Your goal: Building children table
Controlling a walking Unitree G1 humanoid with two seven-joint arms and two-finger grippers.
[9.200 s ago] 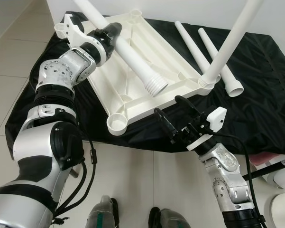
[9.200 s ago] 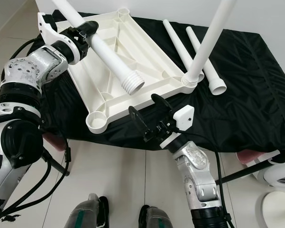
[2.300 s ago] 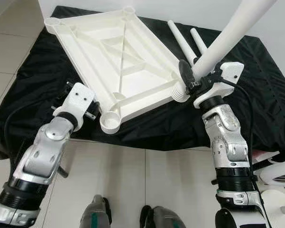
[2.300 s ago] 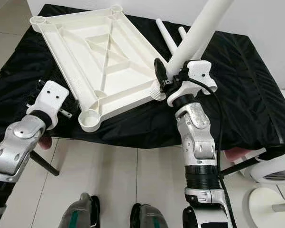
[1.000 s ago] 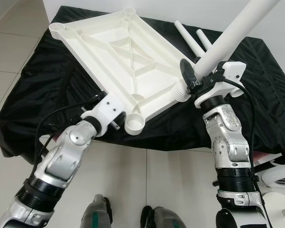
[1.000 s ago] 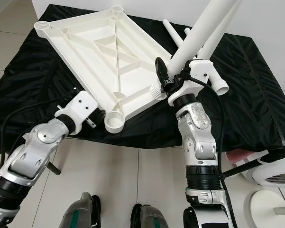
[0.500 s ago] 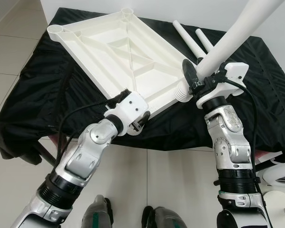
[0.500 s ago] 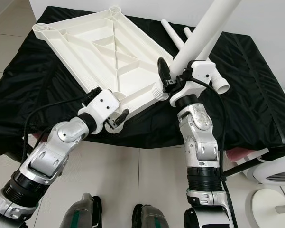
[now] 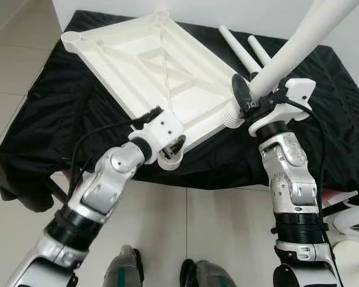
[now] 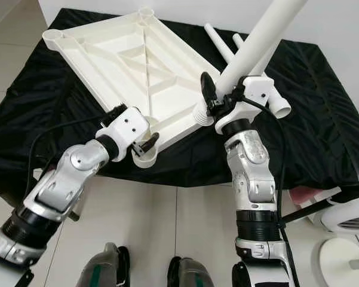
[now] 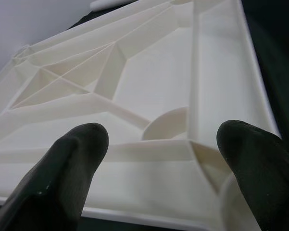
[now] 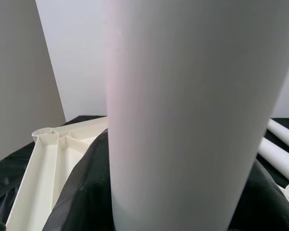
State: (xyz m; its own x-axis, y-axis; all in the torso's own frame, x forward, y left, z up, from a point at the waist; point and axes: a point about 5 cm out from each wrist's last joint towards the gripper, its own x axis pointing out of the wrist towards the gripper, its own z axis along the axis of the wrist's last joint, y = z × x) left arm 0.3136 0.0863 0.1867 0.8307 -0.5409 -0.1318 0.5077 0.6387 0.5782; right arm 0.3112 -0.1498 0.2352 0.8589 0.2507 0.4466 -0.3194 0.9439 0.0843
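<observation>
Up at the near right corner of the overturned tabletop (image 9: 161, 72), the right gripper (image 9: 246, 101) is clenched around a long white table leg (image 9: 292, 45), its black fingers (image 9: 238, 94) wrapping the tube just above the ribbed threaded end, which hangs free in the air. That leg rises at a slant toward the far right, out past the top edge of the head views, and in the right wrist view it stands close before the camera as a broad white column (image 12: 192, 120) with dark finger surfaces on either side. The left gripper (image 10: 144, 142) is at the near left corner of the tabletop, its fingers spread apart and grasping nothing; in the left wrist view the two black fingertips (image 11: 72, 163) stand wide on either side of the ribbed white underside, with the round corner socket (image 9: 170, 156) just beneath them. The tabletop lies upside down, ribs and diagonal braces facing up, on a black cloth (image 9: 60, 113) that covers the low support under it. Two more white legs (image 9: 242, 51) lie side by side on the cloth beyond the right gripper, near the far right edge of the tabletop. Pale floor tiles (image 9: 185, 227) run below, where the robot's feet (image 9: 128, 275) show.
</observation>
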